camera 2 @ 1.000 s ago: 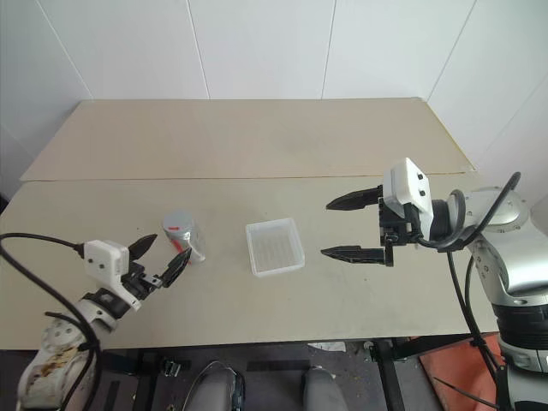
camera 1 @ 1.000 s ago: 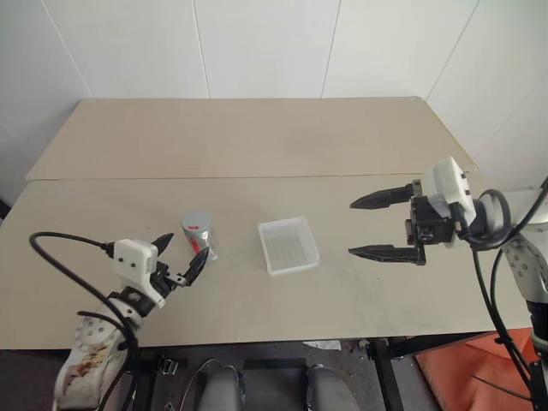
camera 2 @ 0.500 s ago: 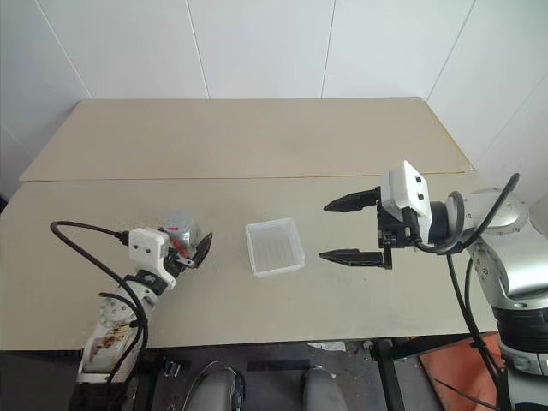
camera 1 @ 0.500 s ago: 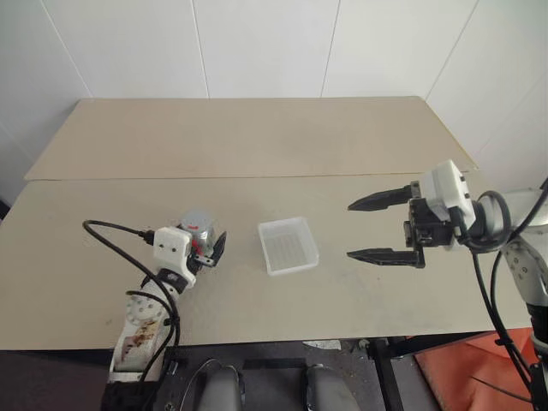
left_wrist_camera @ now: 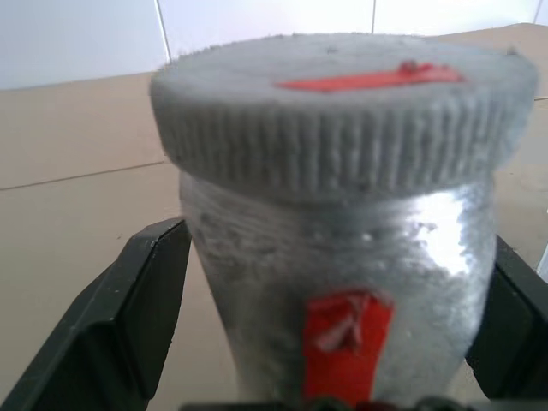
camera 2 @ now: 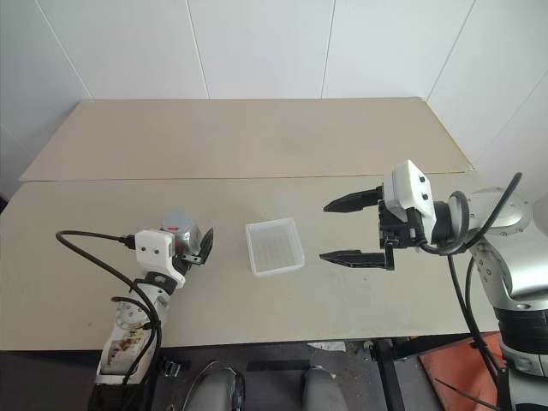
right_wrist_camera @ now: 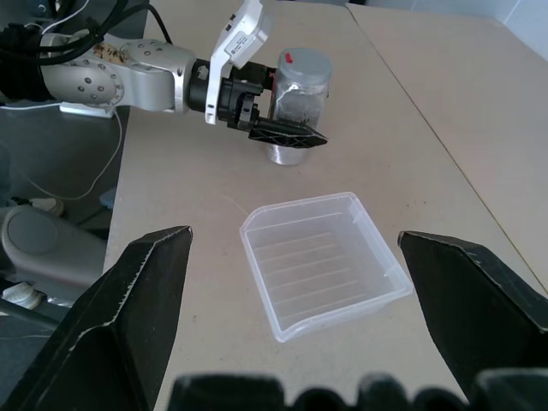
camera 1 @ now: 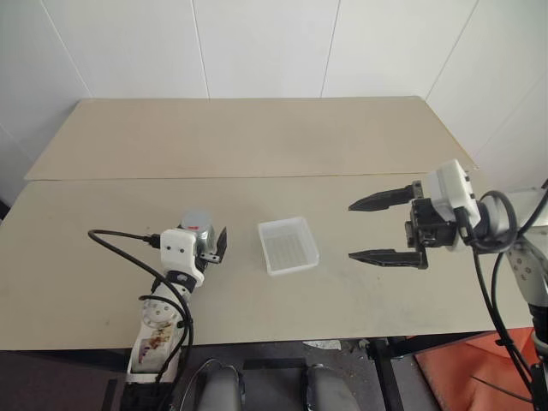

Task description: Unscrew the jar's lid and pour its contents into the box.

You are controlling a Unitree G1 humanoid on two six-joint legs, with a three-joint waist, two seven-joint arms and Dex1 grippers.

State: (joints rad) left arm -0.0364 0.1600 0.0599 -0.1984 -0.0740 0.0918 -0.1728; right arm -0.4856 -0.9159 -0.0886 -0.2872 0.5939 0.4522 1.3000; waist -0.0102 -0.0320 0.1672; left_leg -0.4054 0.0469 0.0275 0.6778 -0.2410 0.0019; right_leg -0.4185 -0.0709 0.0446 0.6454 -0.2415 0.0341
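The jar (camera 1: 198,226) stands upright on the table, left of the box, silvery with a red mark, and its grey ribbed lid (left_wrist_camera: 342,111) is screwed on. My left gripper (camera 1: 206,234) is open around the jar, one black finger (left_wrist_camera: 128,317) on each side of its body below the lid. I cannot make out the contents through the jar's sides. The box (camera 1: 282,223), a shallow translucent tray, sits empty at the table's middle. Right of it, my right gripper (camera 1: 351,229) hovers open with nothing between its fingers, pointing towards the box.
The table (camera 1: 257,137) is made of two beige boards with a seam across, and a white wall stands behind it. A black cable (camera 1: 120,235) loops from my left wrist over the table's front left. Bare table surface lies behind the jar and the box.
My left arm has swung in from the jar's front left, and its open gripper now straddles the jar. The jar, the box and the right gripper have not moved.
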